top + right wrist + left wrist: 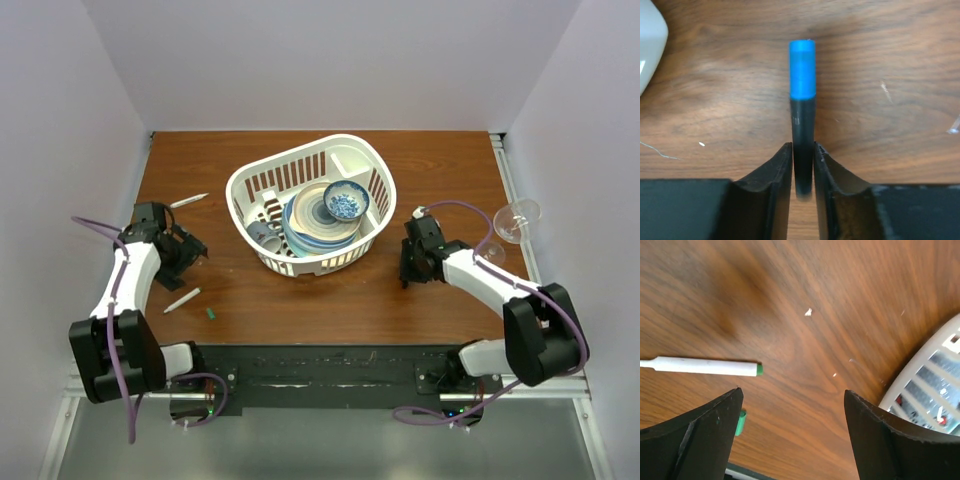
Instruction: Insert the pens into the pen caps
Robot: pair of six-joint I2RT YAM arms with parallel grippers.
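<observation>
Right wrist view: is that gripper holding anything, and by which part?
Yes. The right gripper pinches the black marker by its black barrel, toward the end opposite the blue end, which sticks out free ahead of it.

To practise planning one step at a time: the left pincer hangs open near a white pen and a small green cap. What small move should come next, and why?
Probably lower the left pincer onto the white pen and close. Its jaws stand open and empty, the pen lies loose on the table just ahead, and the green cap lies near it.
</observation>
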